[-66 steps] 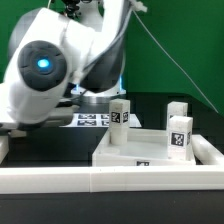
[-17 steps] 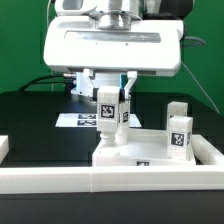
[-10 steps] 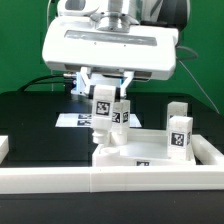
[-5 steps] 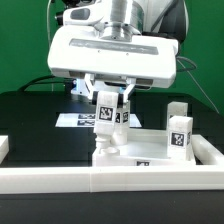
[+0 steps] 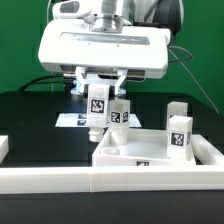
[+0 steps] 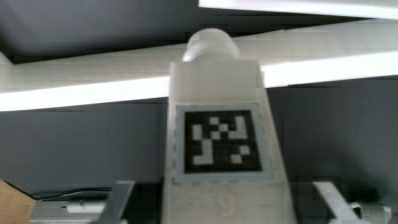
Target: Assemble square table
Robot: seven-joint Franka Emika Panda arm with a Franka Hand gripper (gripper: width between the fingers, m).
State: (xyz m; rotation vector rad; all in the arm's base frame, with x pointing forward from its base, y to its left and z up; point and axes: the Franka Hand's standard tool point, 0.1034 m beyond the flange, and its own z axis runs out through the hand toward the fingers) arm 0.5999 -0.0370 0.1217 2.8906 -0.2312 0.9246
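My gripper (image 5: 100, 90) is shut on a short white leg (image 5: 96, 112) with a black-and-white tag. It holds the leg slightly tilted, in the air, just off the corner of the white square tabletop (image 5: 150, 152) on the exterior view's left. In the wrist view the leg (image 6: 217, 110) stands between my fingers (image 6: 121, 200), its rounded end pointing at the long white front rail. One tagged leg (image 5: 120, 113) stands upright at the tabletop's far corner. Two more legs (image 5: 180, 135) stand on its right side.
The marker board (image 5: 72, 120) lies on the black table behind the held leg. A long white rail (image 5: 110, 180) runs along the front edge. A white block (image 5: 4, 148) sits at the exterior view's left. A green backdrop is behind.
My gripper has carried the leg up and to the exterior view's right, to just beside the tabletop's corner. The leg stays gripped.
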